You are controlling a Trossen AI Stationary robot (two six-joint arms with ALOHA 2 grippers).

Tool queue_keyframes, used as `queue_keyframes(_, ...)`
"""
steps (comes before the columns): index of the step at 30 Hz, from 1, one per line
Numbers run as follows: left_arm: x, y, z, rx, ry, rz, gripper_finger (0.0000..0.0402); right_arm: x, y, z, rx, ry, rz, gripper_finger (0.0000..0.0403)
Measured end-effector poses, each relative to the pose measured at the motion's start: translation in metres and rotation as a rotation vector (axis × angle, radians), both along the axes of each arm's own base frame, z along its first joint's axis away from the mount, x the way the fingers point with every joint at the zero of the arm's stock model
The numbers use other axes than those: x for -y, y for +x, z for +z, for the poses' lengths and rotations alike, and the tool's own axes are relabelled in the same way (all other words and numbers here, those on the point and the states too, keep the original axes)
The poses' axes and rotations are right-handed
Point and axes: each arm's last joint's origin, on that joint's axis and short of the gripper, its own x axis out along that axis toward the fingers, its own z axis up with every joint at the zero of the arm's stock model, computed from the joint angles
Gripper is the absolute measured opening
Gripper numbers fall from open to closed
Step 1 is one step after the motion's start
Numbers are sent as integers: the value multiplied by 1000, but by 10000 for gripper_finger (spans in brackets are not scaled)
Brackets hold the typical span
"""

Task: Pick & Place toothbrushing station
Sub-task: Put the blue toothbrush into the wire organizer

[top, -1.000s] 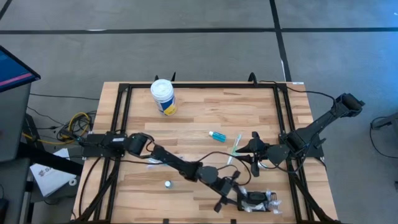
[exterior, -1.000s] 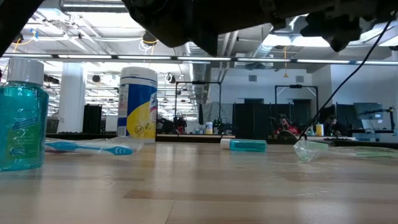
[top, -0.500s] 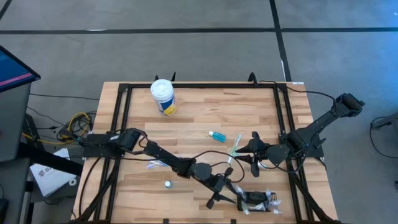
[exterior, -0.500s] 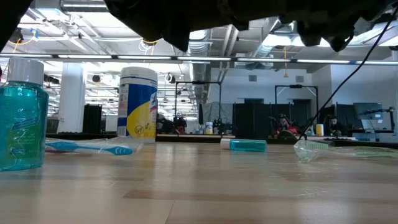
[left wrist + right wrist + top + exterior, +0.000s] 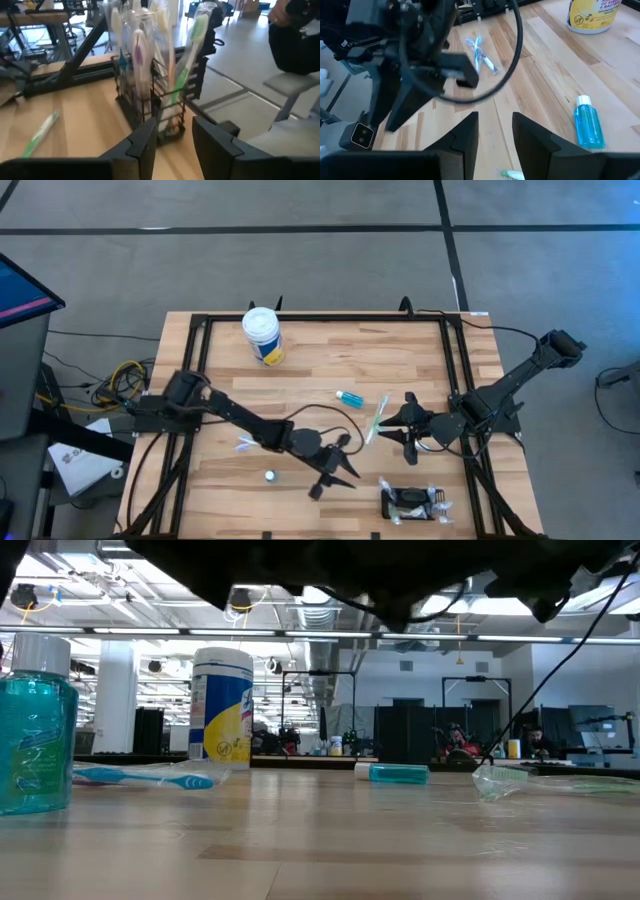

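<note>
The left gripper [image 5: 334, 473], jaws parted and empty, has drawn back from the toothbrushing station [image 5: 411, 502], a black ribbed rack packed with upright toothbrushes, standing near the worktop's front right corner.

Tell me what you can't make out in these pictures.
- Toothbrush holder: high view too small to count the brushes; in the low view it does not show.
- Tiny round thing on the table: too small to identify.
- Left end effector: low view shows only dark blurred arm parts along the top edge.
</note>
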Motion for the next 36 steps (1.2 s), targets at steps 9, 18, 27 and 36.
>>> queue_keyframes(9,-19,-45,0,-136,-3,106,115,0,0,0,0,0,0,111)
queue_keyframes(18,-38,-90,-6,-365,16,278,115,0,0,1,7,3,-2,111)
queue_keyframes(27,-51,-123,3,-538,3,365,115,0,1,1,9,5,-3,111)
queue_keyframes(36,-60,-148,3,-772,25,461,115,0,1,1,13,7,-3,111)
